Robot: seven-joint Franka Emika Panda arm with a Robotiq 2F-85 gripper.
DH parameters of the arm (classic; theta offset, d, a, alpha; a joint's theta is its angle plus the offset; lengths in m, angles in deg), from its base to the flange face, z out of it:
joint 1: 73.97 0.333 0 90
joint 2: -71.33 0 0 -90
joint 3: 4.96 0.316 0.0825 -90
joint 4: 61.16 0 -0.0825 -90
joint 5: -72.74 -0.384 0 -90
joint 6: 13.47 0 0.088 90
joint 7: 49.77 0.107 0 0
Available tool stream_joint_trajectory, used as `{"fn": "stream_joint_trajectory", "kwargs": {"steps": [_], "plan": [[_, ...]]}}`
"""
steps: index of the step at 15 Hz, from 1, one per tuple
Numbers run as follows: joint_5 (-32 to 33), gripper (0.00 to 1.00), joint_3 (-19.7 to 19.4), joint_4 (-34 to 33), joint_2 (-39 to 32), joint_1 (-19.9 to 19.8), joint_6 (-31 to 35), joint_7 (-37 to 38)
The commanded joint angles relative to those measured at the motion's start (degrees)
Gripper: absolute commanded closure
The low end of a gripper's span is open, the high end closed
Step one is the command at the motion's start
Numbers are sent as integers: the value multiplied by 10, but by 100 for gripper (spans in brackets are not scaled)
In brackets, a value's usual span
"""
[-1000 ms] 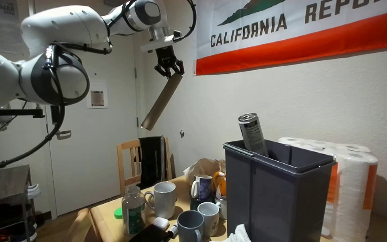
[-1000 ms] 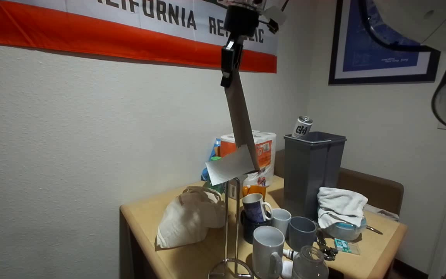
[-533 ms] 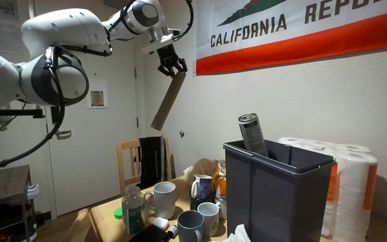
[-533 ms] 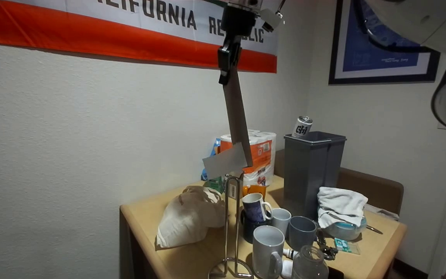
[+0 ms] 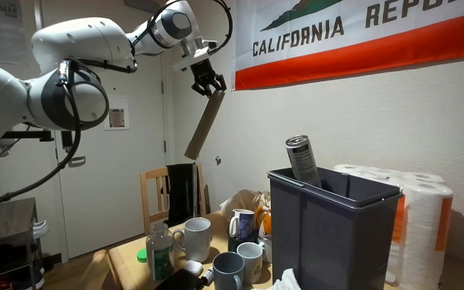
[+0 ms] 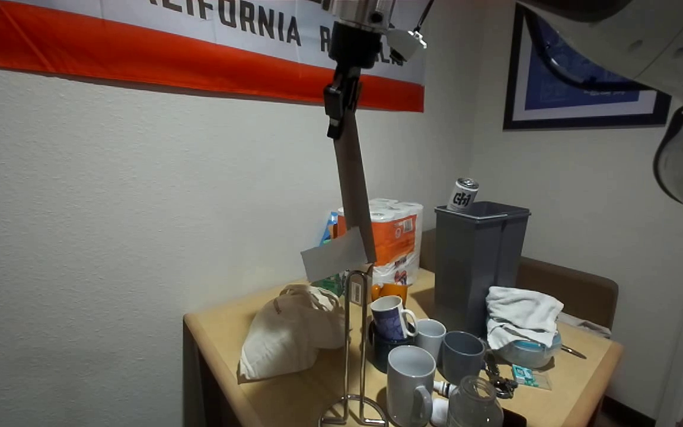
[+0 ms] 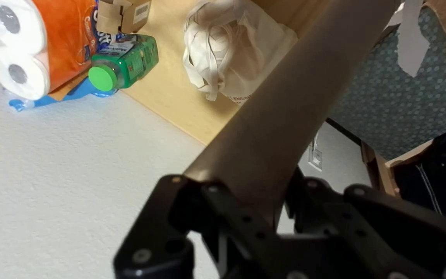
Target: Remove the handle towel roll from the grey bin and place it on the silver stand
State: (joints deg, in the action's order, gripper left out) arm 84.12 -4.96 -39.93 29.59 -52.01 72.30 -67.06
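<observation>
One slim brown cardboard tube (image 6: 353,184) hangs tilted in the air, its low end just above the top of the silver stand (image 6: 346,344); a thin gap shows in both exterior views. In an exterior view a pale paper flap (image 6: 334,255) juts left from that end. The gripper (image 5: 215,91) is narrowed on the tube's upper end and holds it. In an exterior view the stand rises from the near part of the table (image 6: 223,326), a cloth bag (image 6: 291,335) farther back on its left and a tall white mug (image 6: 411,379) close on its right, so room beside its base is tight. The table's left corner lies beyond the bag. Up at the tube's height there is more room: plain wall (image 6: 110,207) spreads left, and the grey bin (image 6: 475,267) stands well to the right and farther back, a can (image 6: 463,194) tilting up past its rim. The arm (image 5: 79,34) comes in from the left in an exterior view, carried high, forearm nearly level, wrist bent so that the gripper points down and slightly right.
</observation>
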Motion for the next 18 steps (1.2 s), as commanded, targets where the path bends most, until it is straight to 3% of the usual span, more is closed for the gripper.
{"fn": "stream_joint_trajectory", "kwargs": {"steps": [1, 18], "plan": [[19, 99, -14, 8, -2, 12, 15, 16], [43, 99, -27, 7, -13, 33, 21, 33]]}}
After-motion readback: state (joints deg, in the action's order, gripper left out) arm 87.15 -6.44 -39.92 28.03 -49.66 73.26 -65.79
